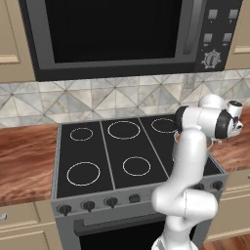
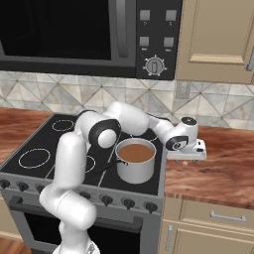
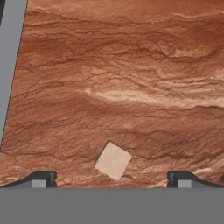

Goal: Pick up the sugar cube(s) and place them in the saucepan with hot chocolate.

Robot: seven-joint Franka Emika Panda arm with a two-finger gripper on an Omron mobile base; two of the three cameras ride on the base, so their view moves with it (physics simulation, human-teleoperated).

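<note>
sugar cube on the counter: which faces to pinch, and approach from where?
Come straight down from above. The sugar cube lies flat on the wooden counter, turned diagonal to the open gripper, between its fingertips, about midway. Likely best to roll the wrist until the pads face two opposite side faces, center, then close.

black stovetop [image 1: 122,156], microwave [image 1: 122,34], wooden counter [image 2: 223,168], tiled backsplash [image 1: 97,100]
</note>
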